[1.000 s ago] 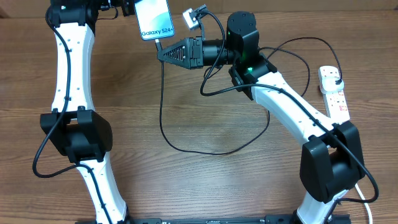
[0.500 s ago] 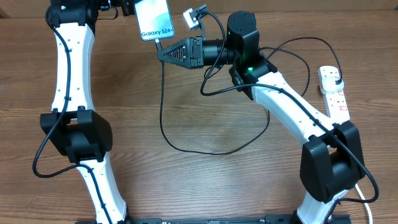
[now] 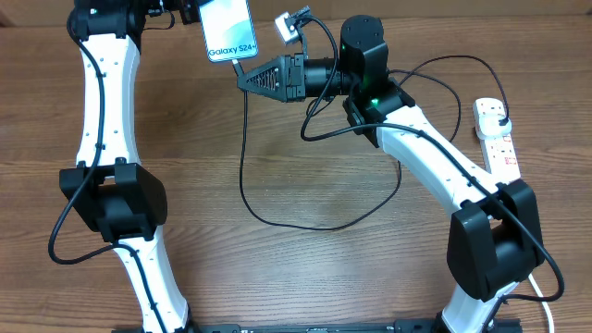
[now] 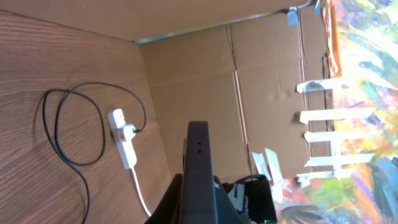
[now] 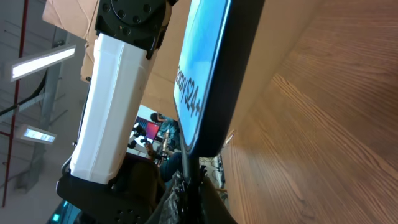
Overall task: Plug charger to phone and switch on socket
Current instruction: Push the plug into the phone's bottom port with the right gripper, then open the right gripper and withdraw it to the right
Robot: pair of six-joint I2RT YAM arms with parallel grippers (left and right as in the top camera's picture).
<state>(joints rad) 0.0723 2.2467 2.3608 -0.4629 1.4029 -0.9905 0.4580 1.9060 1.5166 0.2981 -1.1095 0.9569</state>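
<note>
From overhead: gripping the slim rectangular smartphone with the light blue-teal screen [image 3: 229, 28] in the left gripper [image 3: 191, 11], raised at the far edge of the brown wooden table [image 3: 305, 277]. Pressing in at the smartphone's lower edge with the right gripper [image 3: 242, 80], jaws drawn to a point and pinching the connector end of the long thin black charger cable [image 3: 242, 157]. Shifting a touch rightward and farther away compared with half a second ago, keeping the smartphone in the same spot. Judging by that, probably lining the tip up with the port or easing it in, not backing off. Trailing the charger cable in a loop across the wood toward the small white rectangular power strip with red-marked switches [image 3: 498, 139], lying well apart at the right edge, white plug already seated there.

From the left wrist: looking along the dark edge of the smartphone [image 4: 199, 168], clamped between the fingers of the left gripper [image 4: 199, 208]. Showing the power strip [image 4: 123, 146] and charger cable [image 4: 56, 143] down below, beside a brown cardboard wall [image 4: 205, 81].

From the right wrist: meeting the underside of the smartphone [image 5: 208, 74] with the right gripper [image 5: 186, 198], squeezing the charger cable [image 5: 186, 174] just beneath it. Failing to show full seating of the tip. Leaving the power strip switch untouched for now.
</note>
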